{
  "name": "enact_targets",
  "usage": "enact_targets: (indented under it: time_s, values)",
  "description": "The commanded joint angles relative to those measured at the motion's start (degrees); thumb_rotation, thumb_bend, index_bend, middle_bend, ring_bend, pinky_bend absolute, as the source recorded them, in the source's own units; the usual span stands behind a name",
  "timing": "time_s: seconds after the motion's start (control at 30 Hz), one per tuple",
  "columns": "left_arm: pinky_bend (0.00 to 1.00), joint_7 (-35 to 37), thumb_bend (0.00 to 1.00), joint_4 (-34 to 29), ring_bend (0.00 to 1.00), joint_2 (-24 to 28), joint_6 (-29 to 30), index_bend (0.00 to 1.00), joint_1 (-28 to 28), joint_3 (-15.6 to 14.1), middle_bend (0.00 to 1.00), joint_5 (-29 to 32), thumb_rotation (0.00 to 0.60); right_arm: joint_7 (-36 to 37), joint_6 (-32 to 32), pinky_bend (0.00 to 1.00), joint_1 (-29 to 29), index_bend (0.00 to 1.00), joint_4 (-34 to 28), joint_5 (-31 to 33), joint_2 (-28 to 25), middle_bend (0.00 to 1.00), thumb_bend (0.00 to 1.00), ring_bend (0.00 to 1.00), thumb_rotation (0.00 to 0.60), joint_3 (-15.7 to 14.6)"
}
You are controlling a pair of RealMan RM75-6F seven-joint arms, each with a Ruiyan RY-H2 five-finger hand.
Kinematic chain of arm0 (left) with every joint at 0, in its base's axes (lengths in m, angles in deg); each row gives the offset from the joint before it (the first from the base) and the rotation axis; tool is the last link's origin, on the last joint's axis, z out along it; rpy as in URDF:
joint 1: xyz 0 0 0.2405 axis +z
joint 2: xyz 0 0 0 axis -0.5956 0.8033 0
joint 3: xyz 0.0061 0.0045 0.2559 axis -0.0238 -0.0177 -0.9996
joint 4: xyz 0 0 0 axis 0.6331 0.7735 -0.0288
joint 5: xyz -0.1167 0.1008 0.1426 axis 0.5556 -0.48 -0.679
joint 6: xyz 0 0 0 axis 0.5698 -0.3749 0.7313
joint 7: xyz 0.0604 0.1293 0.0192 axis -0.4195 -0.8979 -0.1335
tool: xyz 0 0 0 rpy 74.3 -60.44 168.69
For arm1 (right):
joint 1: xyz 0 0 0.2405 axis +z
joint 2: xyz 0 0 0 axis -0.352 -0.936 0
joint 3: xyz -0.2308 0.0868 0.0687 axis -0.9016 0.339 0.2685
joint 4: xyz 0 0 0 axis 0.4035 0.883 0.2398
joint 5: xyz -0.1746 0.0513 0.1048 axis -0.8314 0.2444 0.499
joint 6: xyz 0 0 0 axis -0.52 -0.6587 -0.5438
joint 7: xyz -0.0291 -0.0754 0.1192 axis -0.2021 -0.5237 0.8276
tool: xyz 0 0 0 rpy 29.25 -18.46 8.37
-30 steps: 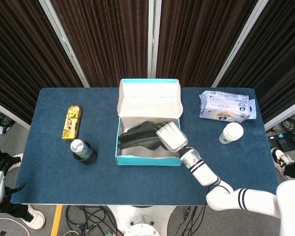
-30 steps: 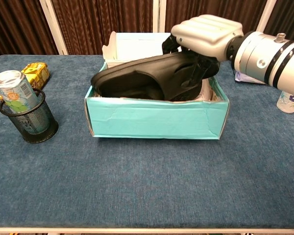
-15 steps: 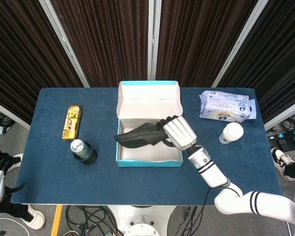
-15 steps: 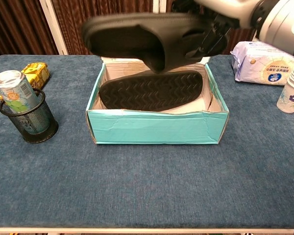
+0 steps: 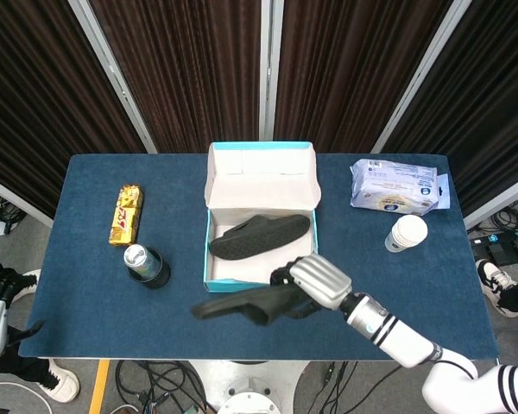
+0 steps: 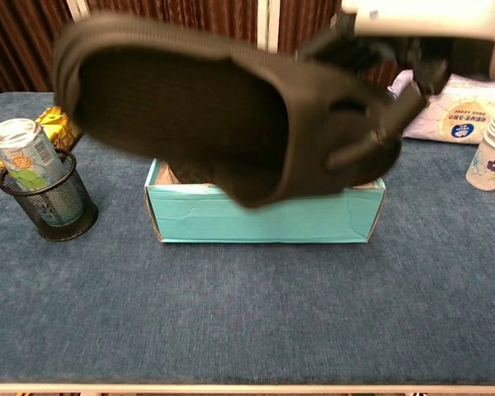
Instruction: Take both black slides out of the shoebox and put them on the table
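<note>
Table (image 5: 95, 285) front strip free – my drop zone | first slide (image 5: 233, 307) in my right hand (image 5: 315, 285), fingers clamped on it, held aloft ahead of shoebox (image 5: 261, 278) – I'd lower it flat, sole down | second slide (image 5: 259, 235) inside box | left hand in sight at the far left

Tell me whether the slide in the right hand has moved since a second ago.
Yes. The slide held by the right hand has come out of the shoebox and now hangs past its near wall, toward the table's front edge.
</note>
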Motion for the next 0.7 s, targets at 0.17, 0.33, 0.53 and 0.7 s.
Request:
enact_targets:
  time_s: [0.17, 0.33, 0.53, 0.7]
  values:
    - [0.09, -0.1, 0.00, -0.5, 0.11, 0.4, 0.5, 0.28, 0.6, -0.3, 0.19, 0.0, 0.600, 8.3, 5.6, 0.20, 0.9, 0.69, 0.6, -6.5, 0.1, 0.55, 0.27, 0.43, 0.600, -4.8]
    - [0.09, 0.0, 0.00, -0.7, 0.11, 0.5, 0.7, 0.28, 0.8, -0.4, 0.19, 0.0, 0.600, 5.3, 6.3, 0.06, 0.4, 0.69, 3.2, -5.8, 3.3, 0.53, 0.27, 0.36, 0.600, -6.1]
    - [0.09, 0.2, 0.00, -0.8, 0.11, 0.5, 0.4, 0.28, 0.7, -0.4, 0.19, -0.1, 0.600, 0.3, 5.8, 0.00, -0.8, 0.68, 6.1, -3.1, 7.8, 0.50, 0.27, 0.29, 0.600, -6.6]
    - [0.09, 0.4, 0.00, -0.6, 0.11, 0.6, -0.2, 0.28, 0.7, -0.5, 0.19, 0.2, 0.600, -5.9, 4.6, 0.00, -1.7, 0.64, 8.5, -0.6, 11.3, 0.47, 0.26, 0.25, 0.600, -6.4]
